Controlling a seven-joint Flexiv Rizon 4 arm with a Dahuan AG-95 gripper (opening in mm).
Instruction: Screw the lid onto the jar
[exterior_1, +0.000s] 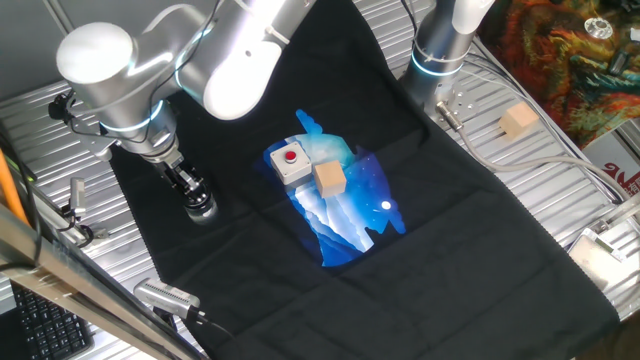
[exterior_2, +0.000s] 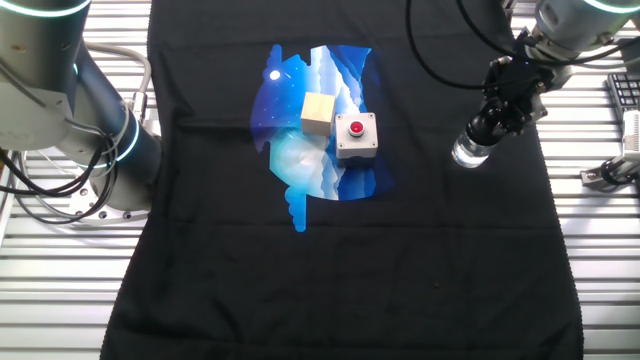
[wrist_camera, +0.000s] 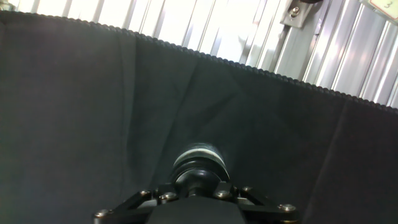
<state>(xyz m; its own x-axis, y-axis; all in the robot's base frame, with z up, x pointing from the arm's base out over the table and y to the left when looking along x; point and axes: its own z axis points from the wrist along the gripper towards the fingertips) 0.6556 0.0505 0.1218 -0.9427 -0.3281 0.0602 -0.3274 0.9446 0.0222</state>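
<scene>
On the black cloth (exterior_1: 480, 250), near its left edge, my gripper (exterior_1: 196, 198) stands over the jar (exterior_2: 467, 152), clamped around the lid (wrist_camera: 198, 176) and pressing it onto the mouth; holding it straight from above lets me turn it onto the thread. The hand view blurs, so how far the thread has caught is, I judge, uncertain. Rightward, at the printed patch: one grey button box (exterior_1: 290, 163), one wooden cube (exterior_1: 329, 179) touching it. Farther right, off the cloth: a second cube (exterior_1: 517, 121). One jar, one lid, one box, two cubes.
</scene>
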